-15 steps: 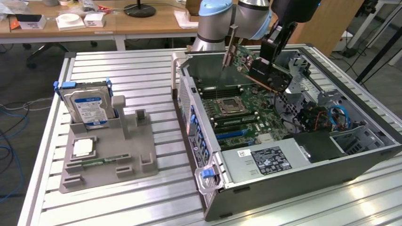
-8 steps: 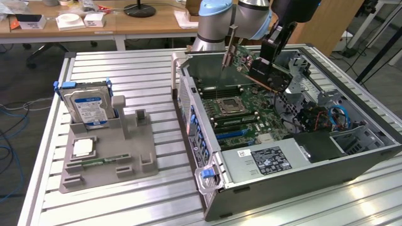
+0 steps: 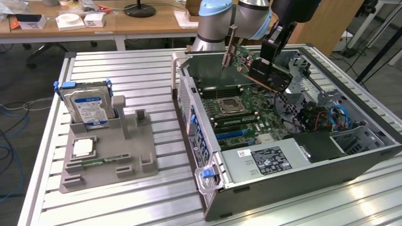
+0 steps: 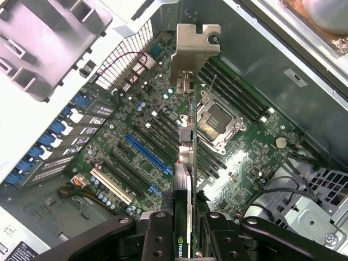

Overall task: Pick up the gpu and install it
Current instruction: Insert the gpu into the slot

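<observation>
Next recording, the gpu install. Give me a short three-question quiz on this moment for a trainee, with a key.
1. True or false: the gpu is already seated in a slot on the motherboard.
2. What is the gripper shut on? A. a screwdriver B. the gpu C. a loose cable
3. Fill in: the blue-labelled hard drive stands upright in the grey ___ on the table, to the exterior view's left of the computer case.

Key: 1 false, it hangs tilted above the board, inside the open case. 2 B. 3 holder.
</observation>
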Robot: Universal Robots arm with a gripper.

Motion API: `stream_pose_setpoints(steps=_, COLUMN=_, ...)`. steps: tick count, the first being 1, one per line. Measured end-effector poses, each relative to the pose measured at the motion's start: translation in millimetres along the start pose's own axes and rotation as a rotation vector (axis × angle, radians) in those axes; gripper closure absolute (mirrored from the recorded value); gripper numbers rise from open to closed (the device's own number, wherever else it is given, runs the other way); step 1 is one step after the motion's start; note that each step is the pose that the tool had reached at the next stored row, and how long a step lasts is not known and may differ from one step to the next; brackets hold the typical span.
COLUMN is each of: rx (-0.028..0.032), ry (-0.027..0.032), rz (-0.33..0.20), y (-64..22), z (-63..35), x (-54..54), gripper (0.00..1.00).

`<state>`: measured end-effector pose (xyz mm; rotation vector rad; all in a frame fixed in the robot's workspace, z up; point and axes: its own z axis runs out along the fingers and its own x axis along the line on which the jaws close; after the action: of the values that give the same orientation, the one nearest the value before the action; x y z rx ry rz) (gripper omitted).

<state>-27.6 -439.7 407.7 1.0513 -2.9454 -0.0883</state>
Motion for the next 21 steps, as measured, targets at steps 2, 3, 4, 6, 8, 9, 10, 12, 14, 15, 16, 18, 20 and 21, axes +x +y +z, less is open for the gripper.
stream_pose_setpoints(steps=2, rx=-0.0001, ry=-0.0001, rz=0.000, y=0.0, z=0.0, x=0.0, gripper=0.74)
stream_pose_setpoints(steps=3, rx=-0.0001, ry=-0.0002, rz=0.000, y=0.0, z=0.0, x=0.0, gripper=0.74)
stream_pose_setpoints(steps=4, rx=-0.0001, ry=-0.0002, rz=-0.001, y=0.0, z=0.0, x=0.0, gripper=0.74)
stream_pose_setpoints(steps=6, rx=-0.0002, ry=-0.0001, rz=-0.003, y=0.0, z=0.0, x=0.0, gripper=0.74)
stream_pose_setpoints(steps=8, rx=-0.0002, ry=0.0001, rz=-0.006, y=0.0, z=0.0, x=0.0, gripper=0.74)
stream_pose_setpoints(steps=9, rx=-0.0003, ry=0.0002, rz=-0.007, y=0.0, z=0.0, x=0.0, gripper=0.74)
stream_pose_setpoints(steps=10, rx=-0.0003, ry=0.0003, rz=-0.009, y=0.0, z=0.0, x=0.0, gripper=0.74)
stream_pose_setpoints(steps=12, rx=-0.0003, ry=0.0004, rz=-0.011, y=0.0, z=0.0, x=0.0, gripper=0.74)
stream_pose_setpoints(steps=14, rx=-0.0004, ry=0.0005, rz=-0.013, y=0.0, z=0.0, x=0.0, gripper=0.74)
stream_pose_setpoints(steps=15, rx=-0.0004, ry=0.0005, rz=-0.014, y=0.0, z=0.0, x=0.0, gripper=0.74)
stream_pose_setpoints(steps=16, rx=-0.0004, ry=0.0005, rz=-0.015, y=0.0, z=0.0, x=0.0, gripper=0.74)
stream_pose_setpoints(steps=18, rx=-0.0005, ry=0.0006, rz=-0.017, y=0.0, z=0.0, x=0.0, gripper=0.74)
stream_pose_setpoints(steps=20, rx=-0.0005, ry=0.0007, rz=-0.019, y=0.0, z=0.0, x=0.0, gripper=0.74)
stream_pose_setpoints(steps=21, rx=-0.0005, ry=0.0007, rz=-0.019, y=0.0, z=0.0, x=0.0, gripper=0.74)
